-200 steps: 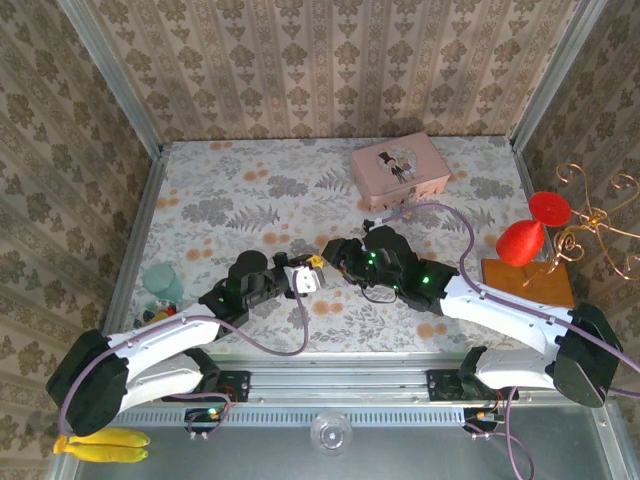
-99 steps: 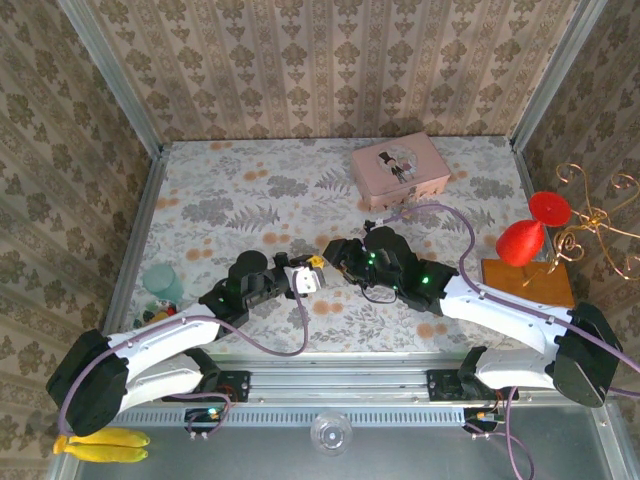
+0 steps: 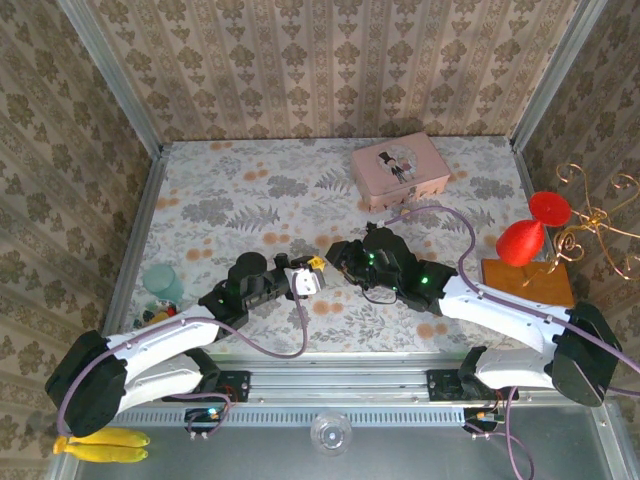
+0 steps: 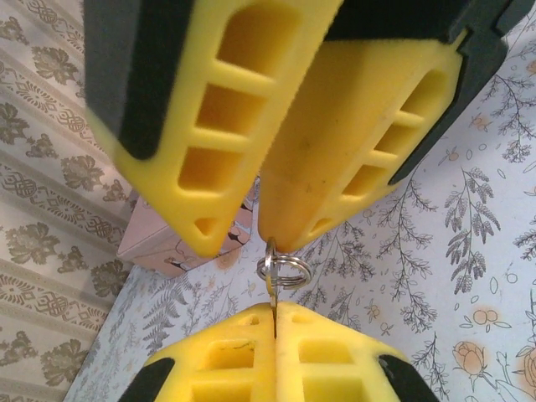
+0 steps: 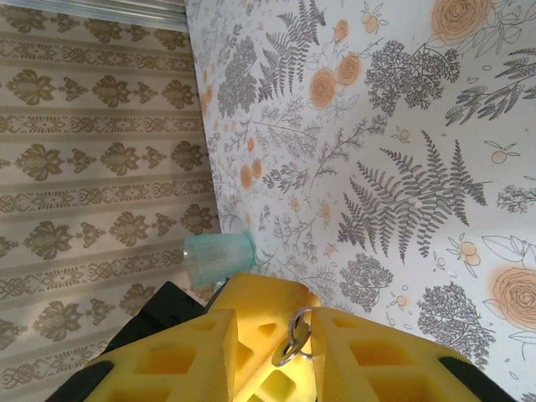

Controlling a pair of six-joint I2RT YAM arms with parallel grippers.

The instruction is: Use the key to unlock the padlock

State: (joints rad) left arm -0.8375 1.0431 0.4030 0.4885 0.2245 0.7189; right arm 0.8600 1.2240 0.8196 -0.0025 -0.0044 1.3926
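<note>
Above the floral-print surface (image 3: 230, 200), the left claw (image 4: 275, 311) pinches a thin silvery key (image 4: 272, 303) whose small metal split ring (image 4: 283, 272) the right claw (image 4: 254, 234) is closing on.

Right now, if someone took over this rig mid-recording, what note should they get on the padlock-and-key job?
Left gripper: jaws nearly together. They hold the key, not the padlock.
Right gripper: jaws partly open, closing on the key. Its ring hangs free, right by a left fingertip.
Done: the key is picked up and the two grippers are tip to tip.
Left: confirm where the padlock sits, seat the key in it, turn, and open it.
</note>
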